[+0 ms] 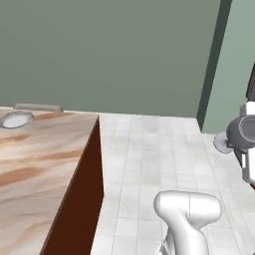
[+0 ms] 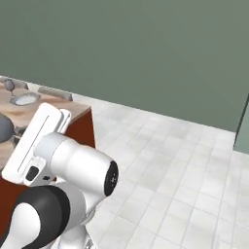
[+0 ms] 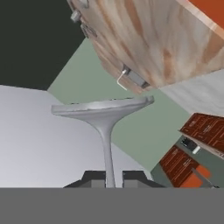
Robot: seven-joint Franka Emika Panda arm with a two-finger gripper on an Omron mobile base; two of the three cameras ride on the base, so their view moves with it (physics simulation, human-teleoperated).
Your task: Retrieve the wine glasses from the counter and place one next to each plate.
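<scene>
The gripper (image 3: 107, 177) pinches a wine glass (image 3: 104, 114) by its thin stem, out beyond the counter's (image 1: 45, 164) end edge, where a swing could slip it floorward.

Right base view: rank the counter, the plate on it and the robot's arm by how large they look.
1. Arm, though nearness to the camera inflates it.
2. Counter, partly hidden behind the arm.
3. Plate, clearly smallest.
</scene>
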